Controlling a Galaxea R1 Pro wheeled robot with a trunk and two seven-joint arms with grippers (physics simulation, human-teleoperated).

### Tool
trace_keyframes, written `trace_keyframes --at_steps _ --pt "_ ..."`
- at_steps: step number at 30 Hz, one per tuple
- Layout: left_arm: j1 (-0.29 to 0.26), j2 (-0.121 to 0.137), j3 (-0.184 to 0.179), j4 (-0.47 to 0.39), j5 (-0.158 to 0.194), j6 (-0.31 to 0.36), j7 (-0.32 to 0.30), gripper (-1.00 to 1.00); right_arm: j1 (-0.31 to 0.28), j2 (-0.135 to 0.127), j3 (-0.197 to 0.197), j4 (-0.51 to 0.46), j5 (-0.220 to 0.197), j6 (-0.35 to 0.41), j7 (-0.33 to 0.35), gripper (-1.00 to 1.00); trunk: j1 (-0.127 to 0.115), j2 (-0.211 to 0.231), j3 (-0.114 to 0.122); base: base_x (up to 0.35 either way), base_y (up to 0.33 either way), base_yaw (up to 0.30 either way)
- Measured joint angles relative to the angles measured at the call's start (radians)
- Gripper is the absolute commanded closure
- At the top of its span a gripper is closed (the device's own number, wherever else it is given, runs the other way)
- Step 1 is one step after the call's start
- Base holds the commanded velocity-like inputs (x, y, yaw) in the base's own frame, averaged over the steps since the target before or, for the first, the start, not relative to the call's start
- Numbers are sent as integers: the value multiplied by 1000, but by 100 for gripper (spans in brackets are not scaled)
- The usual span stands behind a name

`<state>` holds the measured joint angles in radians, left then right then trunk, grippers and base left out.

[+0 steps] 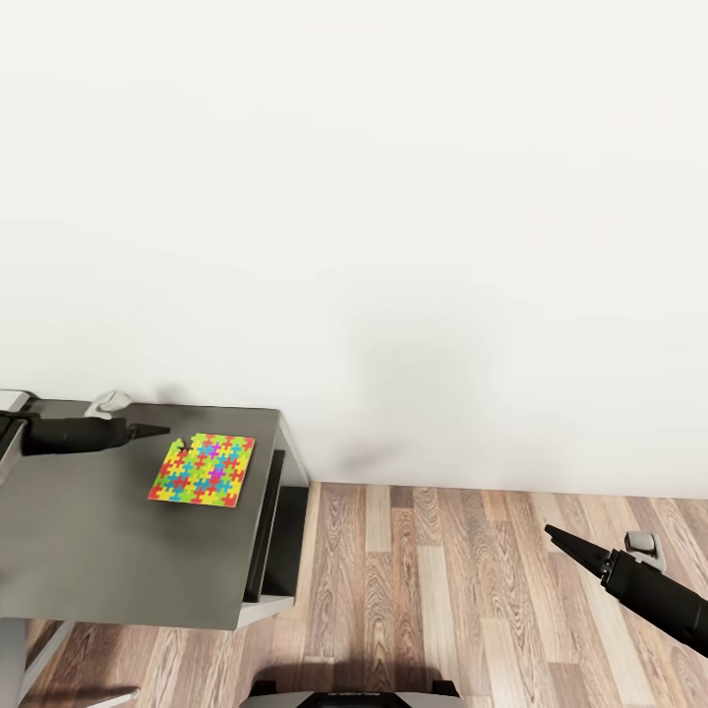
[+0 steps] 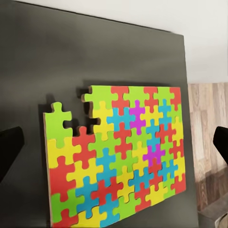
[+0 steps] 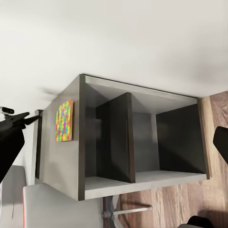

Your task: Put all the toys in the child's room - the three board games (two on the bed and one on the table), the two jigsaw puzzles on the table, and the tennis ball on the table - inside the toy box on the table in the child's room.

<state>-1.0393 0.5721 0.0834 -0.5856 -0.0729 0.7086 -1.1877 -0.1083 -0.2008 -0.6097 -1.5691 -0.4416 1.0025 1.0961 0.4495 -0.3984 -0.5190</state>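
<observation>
One jigsaw puzzle [image 1: 203, 469], a flat multicoloured square with a piece missing at one corner, lies on the top of a dark grey cabinet [image 1: 98, 551]. My left gripper [image 1: 157, 430] hovers just above the puzzle's far left corner. In the left wrist view its fingers stand wide apart on either side of the puzzle [image 2: 118, 161], so it is open. My right gripper [image 1: 556, 534] hangs open over the wooden floor, far to the right, holding nothing. The puzzle [image 3: 64, 120] also shows in the right wrist view. The toy box, board games, tennis ball and bed are out of view.
The cabinet [image 3: 142, 137] has two open dark compartments in its side. A plain white wall rises right behind it. Wooden floor [image 1: 472, 590] stretches to the cabinet's right. A pale grey edge [image 1: 10, 398] shows at the far left.
</observation>
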Motion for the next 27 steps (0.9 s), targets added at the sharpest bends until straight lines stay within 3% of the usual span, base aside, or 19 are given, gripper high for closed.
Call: trace_keyframes --at_steps 11,27 --pt "0 -7 -7 43 2 -3 116 -100 0 0 -18 0 0 0 0 -100 0 0 0 0 0 0" --pt "0 -31 -5 76 0 -12 140 -100 0 0 -26 0 -1 0 0 -100 0 0 0 0 0 0"
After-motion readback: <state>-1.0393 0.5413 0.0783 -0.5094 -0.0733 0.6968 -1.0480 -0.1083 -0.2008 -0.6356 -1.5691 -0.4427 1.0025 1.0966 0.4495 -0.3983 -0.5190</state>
